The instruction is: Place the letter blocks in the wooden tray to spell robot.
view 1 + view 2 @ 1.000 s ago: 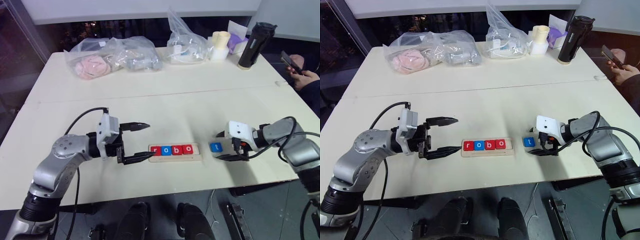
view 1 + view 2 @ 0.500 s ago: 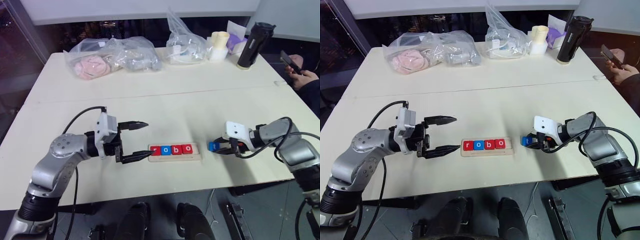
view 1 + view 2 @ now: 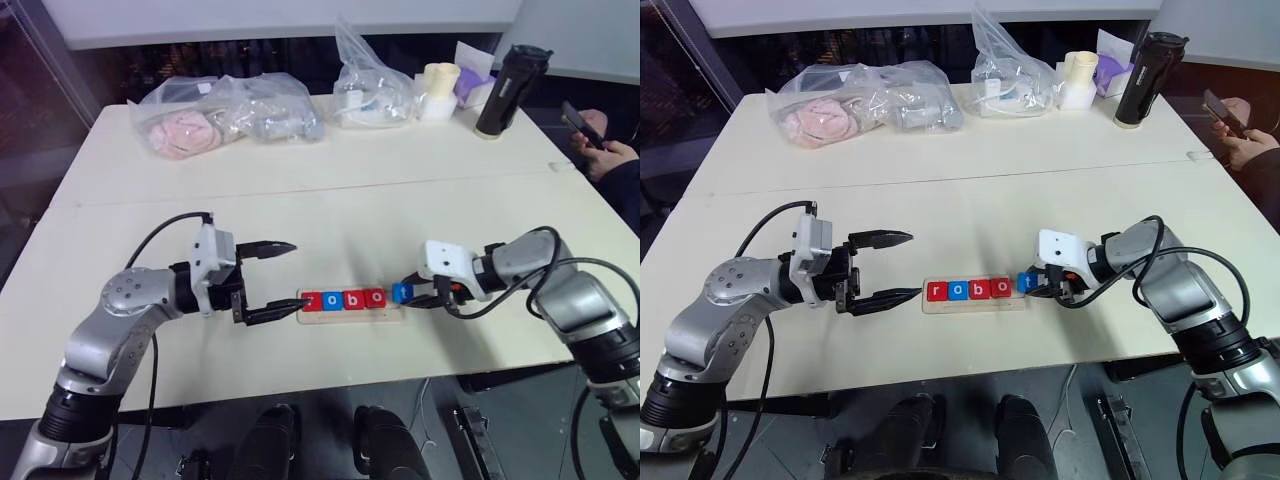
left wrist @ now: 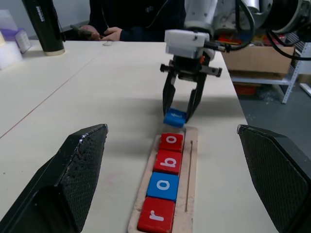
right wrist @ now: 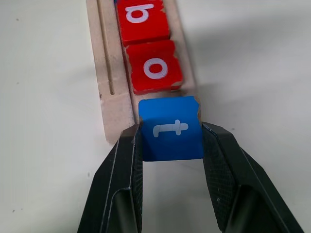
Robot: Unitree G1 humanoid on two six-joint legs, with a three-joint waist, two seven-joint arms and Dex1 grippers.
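Pale matt wooden tray (image 5: 112, 99), glossy letter blocks (image 5: 171, 128)

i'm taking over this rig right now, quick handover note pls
Right gripper: shut on the blue t block, holding it at the open end of the wooden tray, next to the last red o; not seated yet.
Left gripper: open, holding nothing, level with the tray's other end, by the red r.
Done: r, o, b, o sit in the tray in order.
Left: set the t into the last slot after the o, release, pull the right arm back.
A person sits at the table's far right corner with a phone.
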